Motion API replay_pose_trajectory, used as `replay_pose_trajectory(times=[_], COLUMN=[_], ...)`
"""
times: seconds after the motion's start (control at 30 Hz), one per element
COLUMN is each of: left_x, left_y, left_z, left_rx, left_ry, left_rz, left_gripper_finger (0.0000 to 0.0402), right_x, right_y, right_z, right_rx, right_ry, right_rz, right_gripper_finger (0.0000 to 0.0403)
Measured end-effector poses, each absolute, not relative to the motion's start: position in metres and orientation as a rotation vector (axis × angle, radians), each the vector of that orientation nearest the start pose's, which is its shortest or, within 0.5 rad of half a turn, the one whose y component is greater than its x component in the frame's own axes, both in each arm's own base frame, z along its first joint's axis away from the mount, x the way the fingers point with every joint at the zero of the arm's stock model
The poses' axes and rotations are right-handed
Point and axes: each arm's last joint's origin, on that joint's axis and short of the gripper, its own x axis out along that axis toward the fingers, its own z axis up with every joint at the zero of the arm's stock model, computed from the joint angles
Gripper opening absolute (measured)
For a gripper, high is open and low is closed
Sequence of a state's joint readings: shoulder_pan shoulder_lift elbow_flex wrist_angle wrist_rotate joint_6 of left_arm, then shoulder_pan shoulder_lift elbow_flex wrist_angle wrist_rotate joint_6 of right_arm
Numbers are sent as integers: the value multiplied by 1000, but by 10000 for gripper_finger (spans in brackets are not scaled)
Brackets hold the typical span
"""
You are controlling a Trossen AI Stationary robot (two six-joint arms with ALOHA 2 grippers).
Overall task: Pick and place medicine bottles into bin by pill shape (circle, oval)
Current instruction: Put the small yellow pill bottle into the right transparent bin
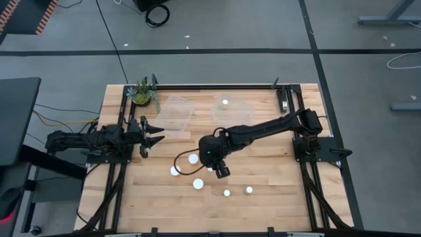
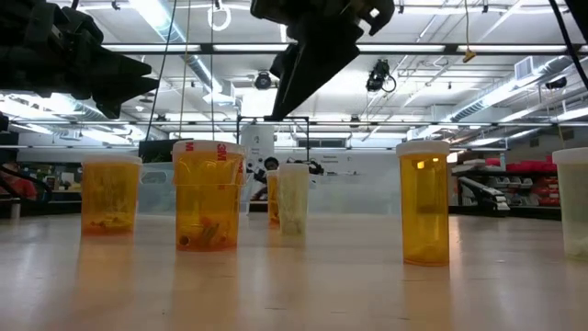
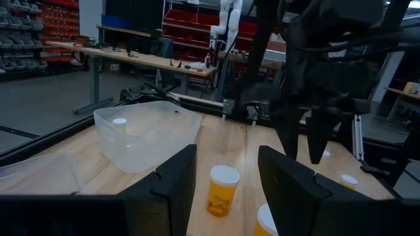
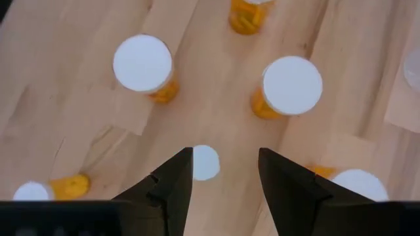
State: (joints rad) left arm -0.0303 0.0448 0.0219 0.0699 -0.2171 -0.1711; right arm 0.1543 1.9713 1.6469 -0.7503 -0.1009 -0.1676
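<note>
Hovering open-fingered above standing medicine bottles [image 1: 197,184], right tool [image 1: 222,171]; left tool [image 1: 156,132] parted, empty, tableside.

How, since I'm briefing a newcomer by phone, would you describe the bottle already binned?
Find the potted plant at the table's far edge, with two clear bins beside it. The bin farther from the plant holds one white-capped bottle, the only one in a bin; the rest stand on open wood.

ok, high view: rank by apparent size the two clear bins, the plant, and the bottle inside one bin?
1. left clear bin and right clear bin: look alike, not ranked.
2. plant
3. bottle in the right bin, only its white cap showing.
</note>
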Motion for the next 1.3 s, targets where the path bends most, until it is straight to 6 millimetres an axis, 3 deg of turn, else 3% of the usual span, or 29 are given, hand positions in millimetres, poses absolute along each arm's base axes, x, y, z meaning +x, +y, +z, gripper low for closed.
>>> replay_pose_trajectory(times=[0.5,0.77,1.3], left_x=[99,99,100], left_y=[3,3,3], left_z=[174,174,172], left_rx=[-177,-177,-173], left_ry=[-62,-61,-37], left_rz=[183,183,184], left_gripper_finger=[172,172,172], right_x=[420,427,432], right_y=[80,84,85], right_z=[231,205,181], right_rx=[-180,-199,-200], right_ry=[1043,1094,1151], right_rz=[306,345,357], right_gripper_finger=[180,180,174])
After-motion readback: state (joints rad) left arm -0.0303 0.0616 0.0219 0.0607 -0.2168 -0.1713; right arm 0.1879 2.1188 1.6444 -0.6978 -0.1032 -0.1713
